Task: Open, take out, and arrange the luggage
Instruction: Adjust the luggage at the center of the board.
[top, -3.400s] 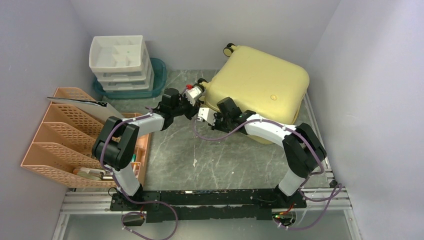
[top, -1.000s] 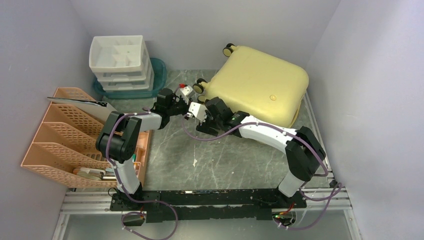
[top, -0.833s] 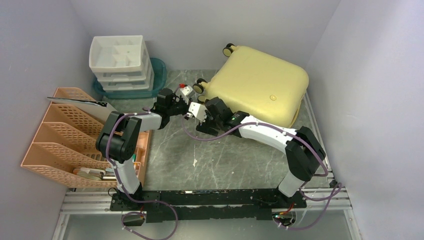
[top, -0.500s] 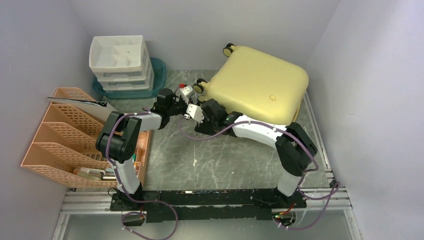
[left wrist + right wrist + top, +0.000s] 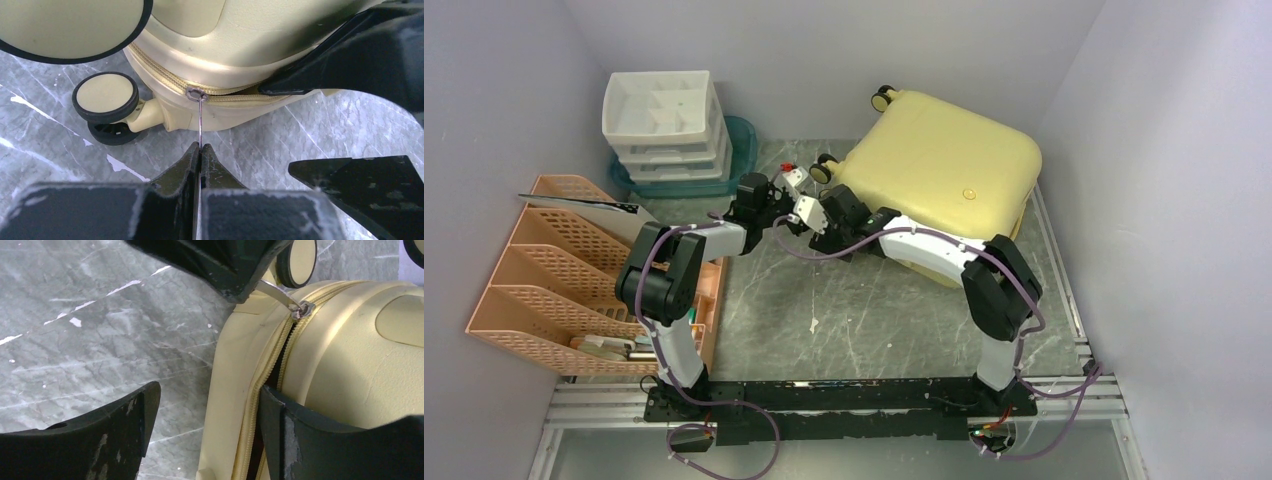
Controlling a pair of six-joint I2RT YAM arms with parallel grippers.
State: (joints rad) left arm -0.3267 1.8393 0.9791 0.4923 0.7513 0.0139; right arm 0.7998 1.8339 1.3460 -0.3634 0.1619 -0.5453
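Luggage: The pale yellow luggage is lying flat on the grey marbled surface, with one broad shell facing up.
Wheeled end: One wheel is resting on the surface at the corner of the luggage where both your arms are working.
Zipper: The slider is sitting on that corner, just beside the wheel. Past the slider, your right wrist camera is showing a dark gap between the rows of the zipper, so the luggage is lying partly unzipped.
Left jaws: You are clenching them on the thin metal pull tab, which is running straight from the slider to the tips, just off the luggage's corner.
Right jaws: You are holding them spread wide and gripping nothing. One finger is hanging over the surface just beside the luggage. The other finger is poking its tip into the open gap of the zipper; you cannot tell whether it is touching.
Arms: Your left arm is reaching in from the wheeled side, and your right arm is stretching along the luggage's near edge.
Surroundings: A white drawer unit on a teal tray is standing well apart from the luggage, beyond its wheeled end. An orange file rack is sitting farther off on the same side.
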